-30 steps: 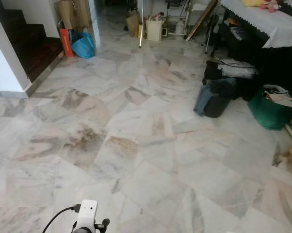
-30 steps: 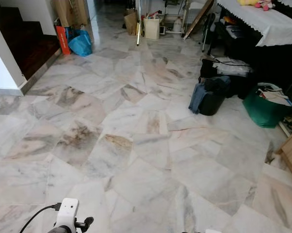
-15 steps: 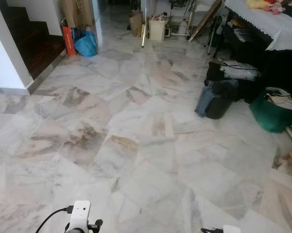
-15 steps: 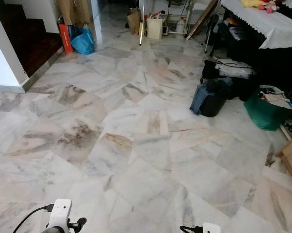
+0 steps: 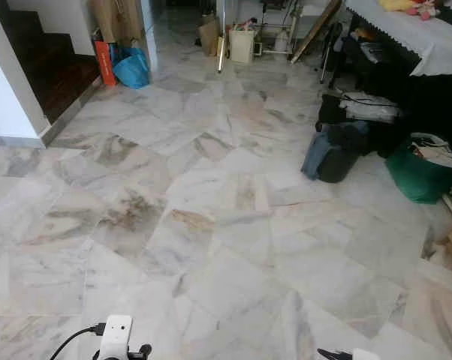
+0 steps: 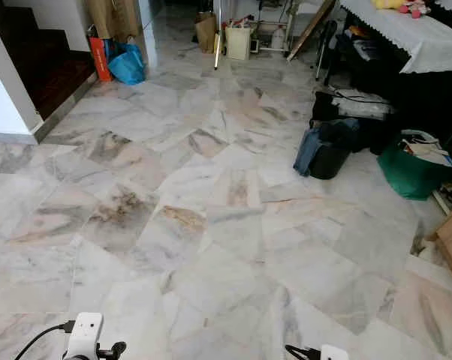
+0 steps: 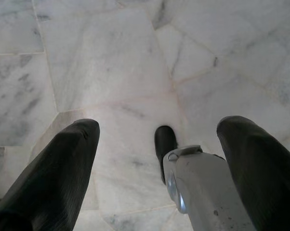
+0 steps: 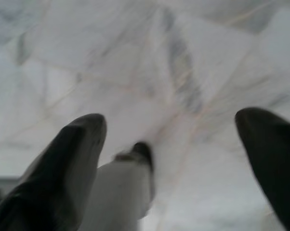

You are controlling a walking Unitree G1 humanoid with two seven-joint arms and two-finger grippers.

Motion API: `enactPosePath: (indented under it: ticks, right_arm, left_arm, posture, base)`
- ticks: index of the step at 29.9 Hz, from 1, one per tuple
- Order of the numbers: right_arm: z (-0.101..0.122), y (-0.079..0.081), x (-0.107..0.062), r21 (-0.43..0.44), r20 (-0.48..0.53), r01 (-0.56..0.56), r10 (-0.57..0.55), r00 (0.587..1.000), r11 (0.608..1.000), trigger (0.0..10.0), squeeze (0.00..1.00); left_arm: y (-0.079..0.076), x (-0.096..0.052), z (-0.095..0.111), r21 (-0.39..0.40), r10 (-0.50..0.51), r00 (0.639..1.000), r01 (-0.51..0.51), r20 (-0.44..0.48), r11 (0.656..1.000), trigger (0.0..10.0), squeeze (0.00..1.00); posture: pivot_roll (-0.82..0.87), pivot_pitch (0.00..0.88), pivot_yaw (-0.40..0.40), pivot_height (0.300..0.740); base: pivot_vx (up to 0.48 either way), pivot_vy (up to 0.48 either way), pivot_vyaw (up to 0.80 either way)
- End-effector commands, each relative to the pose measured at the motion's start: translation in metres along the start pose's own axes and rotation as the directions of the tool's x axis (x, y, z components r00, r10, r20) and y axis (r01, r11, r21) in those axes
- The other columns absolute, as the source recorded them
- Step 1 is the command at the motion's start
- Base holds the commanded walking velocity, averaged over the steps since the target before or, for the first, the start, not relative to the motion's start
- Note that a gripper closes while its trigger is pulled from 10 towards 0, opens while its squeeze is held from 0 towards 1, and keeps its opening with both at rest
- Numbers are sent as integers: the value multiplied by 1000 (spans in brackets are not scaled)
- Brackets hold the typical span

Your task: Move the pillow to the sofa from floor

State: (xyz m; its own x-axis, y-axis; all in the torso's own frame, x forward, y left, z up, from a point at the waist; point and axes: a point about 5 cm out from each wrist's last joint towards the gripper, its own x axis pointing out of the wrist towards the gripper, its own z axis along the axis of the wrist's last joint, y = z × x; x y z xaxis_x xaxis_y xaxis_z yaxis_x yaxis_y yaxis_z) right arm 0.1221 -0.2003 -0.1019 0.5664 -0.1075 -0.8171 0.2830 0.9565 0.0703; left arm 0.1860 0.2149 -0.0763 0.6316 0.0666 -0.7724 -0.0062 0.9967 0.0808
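Observation:
Both arms hang low over a pale marble floor [image 5: 211, 225]. The white top of my left wrist [image 5: 115, 337] shows at the bottom edge of the eye views, and that of my right wrist [image 6: 332, 352] at the bottom right. In the left wrist view my left gripper [image 7: 159, 126] is open, its black fingers [image 7: 53, 178] spread over bare tiles, with my own leg and dark foot [image 7: 165, 144] between them. My right gripper [image 8: 170, 119] is open too, blurred, above the same marble.
A dark bag [image 5: 332, 154] and a green basket [image 5: 417, 176] lie on the right below a table with a white cloth [image 5: 406, 34]. A blue bag [image 5: 131, 69] and boxes stand at the back. Dark stairs [image 5: 38, 67] and a white wall corner [image 5: 8, 90] are on the left.
The whole picture has shifted a little, so the camera moved. My left wrist has sunk and drifted left along the bottom edge, and my right wrist has come into sight.

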Motion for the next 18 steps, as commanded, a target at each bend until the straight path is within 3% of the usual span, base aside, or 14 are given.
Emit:
enactPosePath:
  ticks: [1, 4, 18]
  right_arm:
    - [-2, -5, -1, 8, -3, 24, -24, 1000, 1000, 10000, 0]
    - [-2, -4, -1, 52, 2, 37, -37, 999, 998, 10000, 0]
    - [-2, -6, -1, 56, -1, 44, -44, 999, 997, 10000, 0]
  left_arm:
    - [0, -1, -5, 1, -2, 1000, 2, -21, 1000, 10000, 0]
    - [1, -1, -6, 4, -4, 1000, 4, -23, 1000, 10000, 0]
    - [0, -2, -9, 17, -13, 999, 14, -42, 1000, 10000, 0]
  posture:
    - [69, 0, -28, 740]
    - [56, 0, -19, 740]
    - [58, 0, -20, 740]
  base:
    - [-259, 0, 0]
    - [-264, 0, 0]
    - [-296, 0, 0]
